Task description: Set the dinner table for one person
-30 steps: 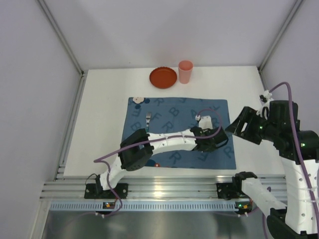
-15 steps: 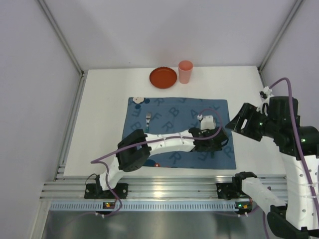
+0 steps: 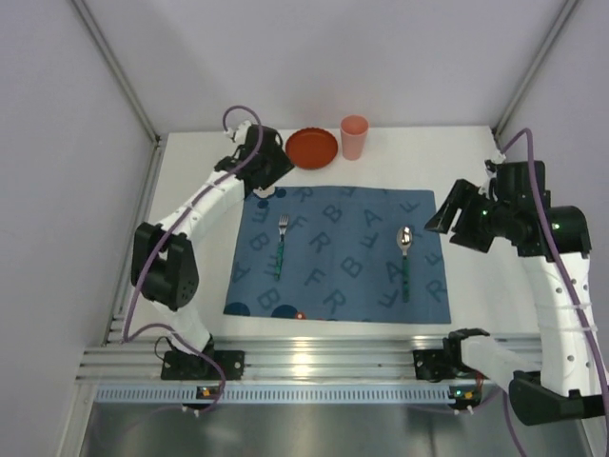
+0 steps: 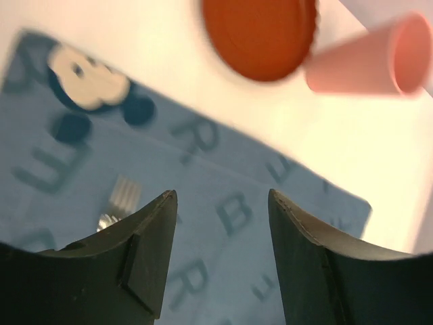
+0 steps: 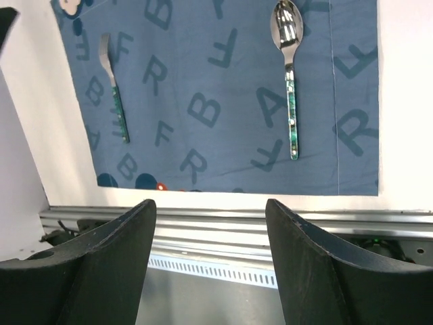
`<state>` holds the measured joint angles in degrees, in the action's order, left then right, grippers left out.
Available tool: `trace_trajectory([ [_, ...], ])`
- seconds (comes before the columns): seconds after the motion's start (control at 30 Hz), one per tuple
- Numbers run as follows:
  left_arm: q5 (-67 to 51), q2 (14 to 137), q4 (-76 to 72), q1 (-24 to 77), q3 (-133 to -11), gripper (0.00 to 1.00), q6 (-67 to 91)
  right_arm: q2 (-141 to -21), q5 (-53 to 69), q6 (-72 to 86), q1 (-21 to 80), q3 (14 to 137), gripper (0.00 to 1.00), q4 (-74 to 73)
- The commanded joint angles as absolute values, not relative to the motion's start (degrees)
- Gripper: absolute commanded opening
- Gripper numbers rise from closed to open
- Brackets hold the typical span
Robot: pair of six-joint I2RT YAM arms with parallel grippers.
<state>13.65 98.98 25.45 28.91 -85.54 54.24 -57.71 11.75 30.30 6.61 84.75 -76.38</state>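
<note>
On the white dinner table [image 3: 190,257] lies a blue letter-printed mat [image 3: 338,286]. A fork [image 3: 281,246] rests on its left part and a spoon [image 3: 404,259] on its right part. At the back stand a red plate [image 3: 311,149] and a pink cup [image 3: 354,137]. My left gripper [image 3: 269,171] hovers over the mat's far left corner, just left of the plate, open and empty. In the left wrist view the plate [image 4: 260,37] and cup [image 4: 369,57] lie ahead of the left gripper [image 4: 222,203]. My right gripper [image 3: 436,222] hangs open and empty beside the mat's right edge.
The right wrist view looks down on the fork [image 5: 114,95], the spoon [image 5: 289,81] and the metal rail [image 5: 223,230] at the table's near edge. Grey walls enclose the table at the back and on both sides.
My left gripper opened and left the spoon lying on the mat's right part. That arm then swung across to the far left corner by the plate. The right arm shifted only slightly.
</note>
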Motion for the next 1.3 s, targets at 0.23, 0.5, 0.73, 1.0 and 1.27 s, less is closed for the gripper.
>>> trace_trajectory([
  [0.23, -6.9, 126.8, 15.9, 14.2, -110.0, 0.58, 45.7, -67.3, 5.4, 34.8, 6.2, 80.9, 0.67, -66.4],
  [0.5, -9.6, 148.7, 19.6, 12.7, -133.3, 0.55, 49.9, -74.4, 4.4, 35.5, 4.7, 82.4, 0.65, -65.8],
  [0.73, -8.8, 152.9, 20.2, 12.7, -135.3, 0.48, 49.4, -81.5, 2.7, 34.2, 3.3, 83.8, 0.65, -62.5],
  [1.0, -12.5, 155.8, 19.4, 12.0, -138.1, 0.0, 50.4, -95.6, 20.2, 36.5, 3.3, 92.4, 0.66, -38.3],
  [1.27, -19.1, 138.8, 14.8, 11.9, -122.2, 0.0, 48.3, -131.5, 26.6, 47.9, 4.4, 135.3, 0.68, -27.0],
])
